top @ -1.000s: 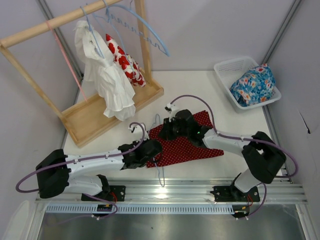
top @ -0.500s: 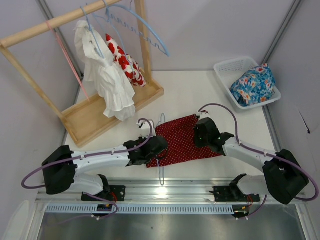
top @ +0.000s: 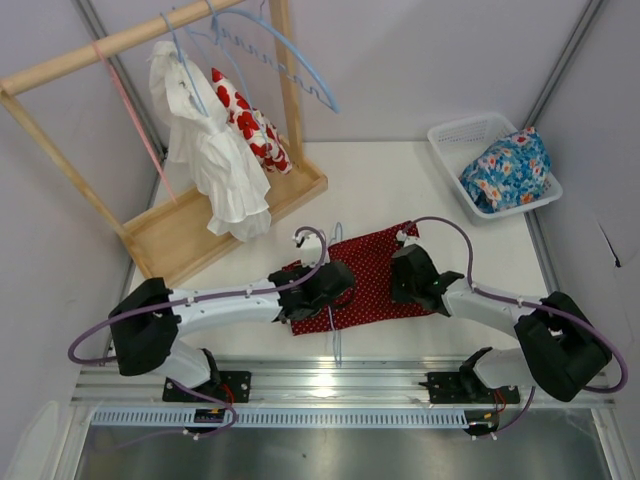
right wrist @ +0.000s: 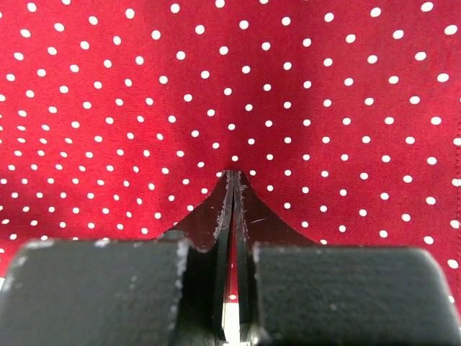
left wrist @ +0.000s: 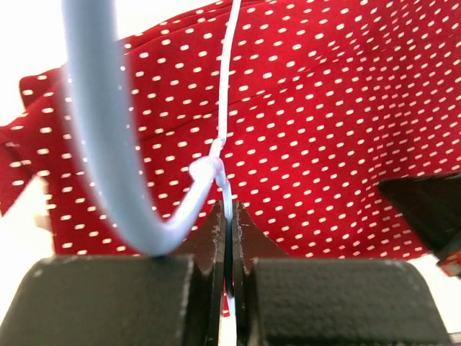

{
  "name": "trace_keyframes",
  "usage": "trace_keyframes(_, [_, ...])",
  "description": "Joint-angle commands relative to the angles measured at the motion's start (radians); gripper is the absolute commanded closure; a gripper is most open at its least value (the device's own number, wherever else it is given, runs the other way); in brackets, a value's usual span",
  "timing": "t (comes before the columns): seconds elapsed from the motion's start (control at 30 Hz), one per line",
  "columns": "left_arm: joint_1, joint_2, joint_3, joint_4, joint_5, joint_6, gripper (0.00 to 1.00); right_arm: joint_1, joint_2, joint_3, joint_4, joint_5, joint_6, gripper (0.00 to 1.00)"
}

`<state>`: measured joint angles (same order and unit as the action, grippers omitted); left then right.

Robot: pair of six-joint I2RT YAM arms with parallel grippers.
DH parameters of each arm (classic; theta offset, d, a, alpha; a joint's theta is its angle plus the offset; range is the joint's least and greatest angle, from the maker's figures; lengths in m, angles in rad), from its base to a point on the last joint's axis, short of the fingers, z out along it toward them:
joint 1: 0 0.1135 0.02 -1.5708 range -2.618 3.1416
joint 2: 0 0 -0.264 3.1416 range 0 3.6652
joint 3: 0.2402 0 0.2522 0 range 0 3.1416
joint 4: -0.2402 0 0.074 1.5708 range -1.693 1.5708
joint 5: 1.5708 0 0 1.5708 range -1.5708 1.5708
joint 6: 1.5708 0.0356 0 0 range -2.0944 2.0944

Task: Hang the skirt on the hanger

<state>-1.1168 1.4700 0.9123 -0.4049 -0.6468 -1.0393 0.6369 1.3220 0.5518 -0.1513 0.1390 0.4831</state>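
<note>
The dark red polka-dot skirt point(top: 372, 262) lies flat on the white table between my two arms. The thin pale-blue hanger point(top: 337, 345) lies across its left part, with its ends showing beyond the far and near edges of the skirt. My left gripper point(top: 338, 283) is shut on the hanger's thin wire point(left wrist: 227, 198) just below the hook point(left wrist: 101, 137), over the skirt point(left wrist: 324, 108). My right gripper point(top: 400, 278) sits on the skirt's right half, its jaws shut and pinching a fold of the fabric point(right wrist: 232, 155).
A wooden rack on a base tray point(top: 190, 245) stands at the back left with a white garment point(top: 215, 160), a red-blotched cloth point(top: 250, 125), a wavy blue hanger point(top: 290, 60) and pink hangers. A white basket point(top: 455, 140) at the back right holds a blue floral garment point(top: 505, 170).
My left gripper has carried the hanger to the right, further over the skirt. My right gripper has moved from the skirt's far left to its right half and stayed there.
</note>
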Motion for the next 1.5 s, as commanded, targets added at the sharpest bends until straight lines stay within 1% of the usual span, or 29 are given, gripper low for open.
trace_keyframes(0.0, [-0.005,0.035,0.077,-0.004,-0.007,-0.022,1.00,0.029,0.002,-0.021,0.045,-0.024,0.089,1.00])
trace_keyframes(0.17, [-0.005,0.101,0.135,-0.038,0.006,-0.065,1.00,0.081,0.009,-0.018,0.061,0.017,0.198,1.00])
trace_keyframes(0.3, [-0.006,0.112,0.152,-0.061,-0.013,-0.079,1.00,0.130,0.002,-0.016,0.062,0.054,0.252,1.00])
trace_keyframes(0.37, [-0.008,0.105,0.148,-0.063,-0.019,-0.077,1.00,0.132,-0.007,-0.013,0.049,0.063,0.261,1.00])
trace_keyframes(0.5, [-0.009,0.084,0.174,-0.086,-0.045,-0.042,1.00,0.119,-0.072,0.010,0.003,0.054,0.249,1.00])
trace_keyframes(0.6, [-0.009,0.063,0.215,-0.095,-0.057,0.022,1.00,0.107,-0.122,0.048,-0.036,0.053,0.230,1.00])
trace_keyframes(0.63, [-0.009,0.058,0.249,-0.097,-0.059,0.053,1.00,0.100,-0.154,0.066,-0.053,0.053,0.227,1.00])
trace_keyframes(0.73, [-0.009,0.046,0.285,-0.120,-0.056,0.096,1.00,0.083,-0.199,0.103,-0.099,0.054,0.203,1.00])
trace_keyframes(0.87, [-0.009,0.012,0.303,-0.138,-0.051,0.136,1.00,0.040,-0.244,0.164,-0.149,0.065,0.154,1.00])
trace_keyframes(1.03, [-0.009,-0.046,0.353,-0.147,-0.053,0.214,1.00,0.003,-0.290,0.163,-0.139,0.039,0.098,0.89])
trace_keyframes(1.1, [-0.008,-0.060,0.376,-0.163,-0.048,0.248,1.00,-0.003,-0.305,0.166,-0.134,0.030,0.080,0.82])
trace_keyframes(1.3, [-0.006,-0.102,0.448,-0.181,-0.004,0.332,1.00,-0.006,-0.320,0.148,-0.105,-0.030,0.043,0.75])
trace_keyframes(1.47, [-0.006,-0.083,0.579,-0.307,0.009,0.410,1.00,-0.006,-0.360,0.120,-0.068,-0.055,0.048,0.70])
